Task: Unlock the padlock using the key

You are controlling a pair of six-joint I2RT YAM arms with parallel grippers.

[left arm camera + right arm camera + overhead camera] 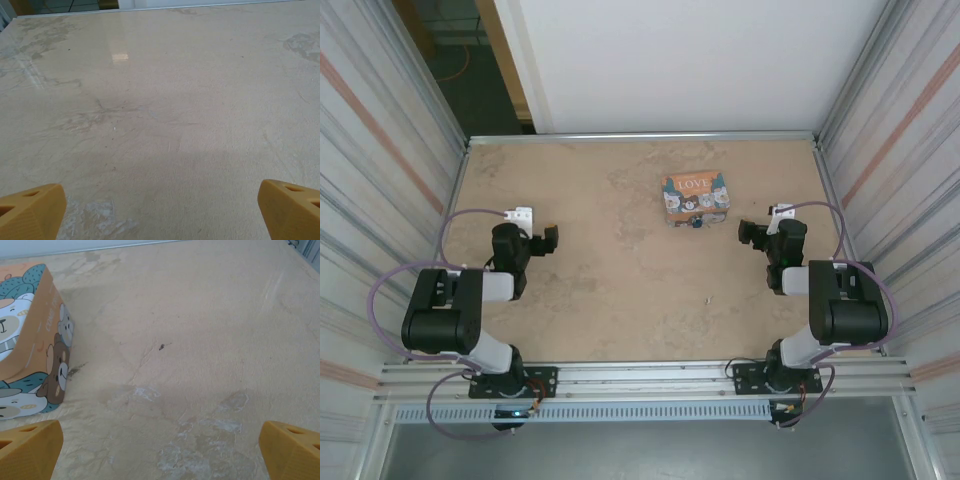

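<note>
The orange-and-teal "LOVE" tin (697,198) stands right of the table's middle, towards the back. A tiny dark speck (694,224) at its near edge may be the padlock, but it is too small to tell. I cannot make out the key. My right gripper (751,233) hovers just right of the tin, open, with bare table between its orange fingertips (289,450). In the right wrist view the tin's corner (47,355) is at the left. My left gripper (549,240) is far left of the tin, open and holding nothing; its fingertips (31,210) stand wide apart.
The beige marbled tabletop (620,290) is fenced by corrugated metal walls on the left (410,170) and right (880,160). A white panel (700,60) closes the back. A worn pale patch (210,440) lies under the right gripper.
</note>
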